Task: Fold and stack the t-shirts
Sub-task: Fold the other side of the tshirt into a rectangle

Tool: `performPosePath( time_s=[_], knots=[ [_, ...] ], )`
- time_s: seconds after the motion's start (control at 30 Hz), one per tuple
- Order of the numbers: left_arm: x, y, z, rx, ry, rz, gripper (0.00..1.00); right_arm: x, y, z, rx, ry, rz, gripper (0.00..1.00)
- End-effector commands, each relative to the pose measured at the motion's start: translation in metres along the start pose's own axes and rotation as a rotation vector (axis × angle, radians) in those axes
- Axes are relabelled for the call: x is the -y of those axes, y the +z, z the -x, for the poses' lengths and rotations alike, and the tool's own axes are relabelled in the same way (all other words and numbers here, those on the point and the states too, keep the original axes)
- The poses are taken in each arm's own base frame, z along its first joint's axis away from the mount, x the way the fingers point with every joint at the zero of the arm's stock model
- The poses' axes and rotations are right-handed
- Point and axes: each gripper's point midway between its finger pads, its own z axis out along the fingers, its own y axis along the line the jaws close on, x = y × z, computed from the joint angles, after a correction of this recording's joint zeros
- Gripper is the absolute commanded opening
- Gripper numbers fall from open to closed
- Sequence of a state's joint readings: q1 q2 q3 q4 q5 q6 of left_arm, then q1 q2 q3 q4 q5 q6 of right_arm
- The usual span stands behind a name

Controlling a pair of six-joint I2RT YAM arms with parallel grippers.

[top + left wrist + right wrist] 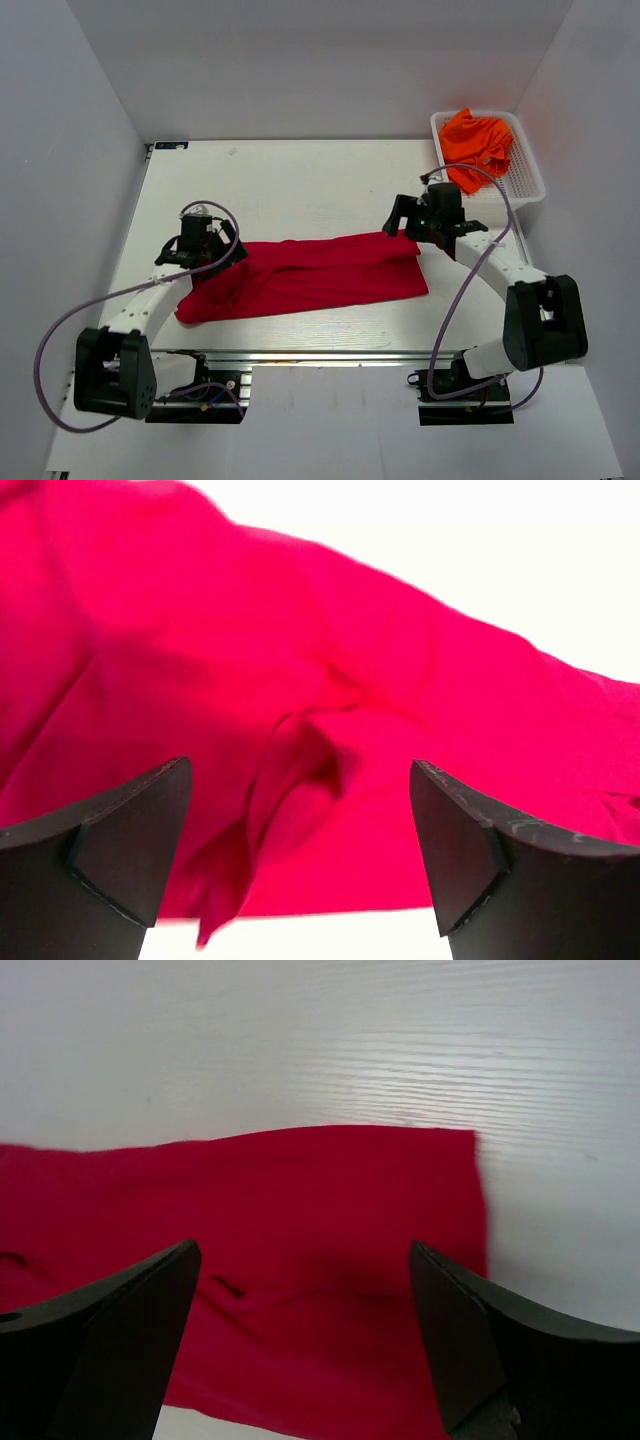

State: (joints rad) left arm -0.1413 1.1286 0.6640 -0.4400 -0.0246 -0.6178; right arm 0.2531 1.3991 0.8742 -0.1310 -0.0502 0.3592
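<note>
The white basket (528,188) stands at the far right corner of the table (300,170). A crumpled heap of orange t-shirts (478,145) lies in it, bunched toward its left side and rising above the rim.

The red t-shirt (310,275) lies on the table in front of the two arms, well apart from the basket. It is folded into a long band that runs from left to right. The left end effector (300,765) hangs over the band's left end and the right end effector (303,1245) over its far right corner. Both have their fingers spread wide with nothing pinched between them, and the cloth lies below the gap. The fingertips do not touch the cloth.

Under the left end effector the red cloth is rumpled, with soft ridges and a loose fold bunched up below the fingers. Under the right one it lies flatter, with a fairly straight far edge, a squared corner on the right, a few small creases, and bare table beyond.
</note>
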Motion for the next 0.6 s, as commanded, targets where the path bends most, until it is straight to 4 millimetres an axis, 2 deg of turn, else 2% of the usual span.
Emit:
performPosePath(
  time_s=[0.0,0.03,0.07,0.1,0.13,0.27,0.33,0.43,0.53,0.57],
  knots=[
    [0.046,0.010,0.029,0.043,0.077,-0.181,0.99,-0.057,0.010,0.001,-0.028,-0.043,0.275,0.90],
    [0.052,0.014,0.028,0.028,0.089,-0.212,0.99,-0.062,0.017,-0.002,-0.036,-0.042,0.305,0.90],
    [0.059,0.021,0.018,-0.023,0.105,-0.259,0.99,-0.066,0.020,-0.007,-0.053,-0.038,0.320,0.90],
    [0.068,0.023,0.022,-0.011,0.110,-0.299,0.99,-0.063,0.028,-0.017,-0.089,-0.023,0.310,0.90],
    [0.074,0.024,0.019,-0.020,0.119,-0.326,0.99,-0.064,0.028,-0.019,-0.095,-0.018,0.313,0.90],
    [0.067,0.041,0.003,-0.067,0.137,-0.323,0.99,-0.059,0.033,-0.032,-0.125,-0.003,0.307,0.90],
    [0.071,0.047,-0.009,-0.119,0.143,-0.348,0.99,-0.059,0.032,-0.032,-0.128,0.001,0.304,0.90],
    [0.080,0.043,-0.021,-0.167,0.161,-0.403,0.98,-0.059,0.031,-0.030,-0.129,-0.005,0.304,0.90],
    [0.092,0.026,-0.033,-0.200,0.181,-0.490,0.98,-0.055,0.032,-0.029,-0.122,0.002,0.288,0.90],
    [0.092,0.021,-0.043,-0.231,0.185,-0.503,0.98,-0.054,0.033,-0.030,-0.123,0.000,0.279,0.90]
  ],
)
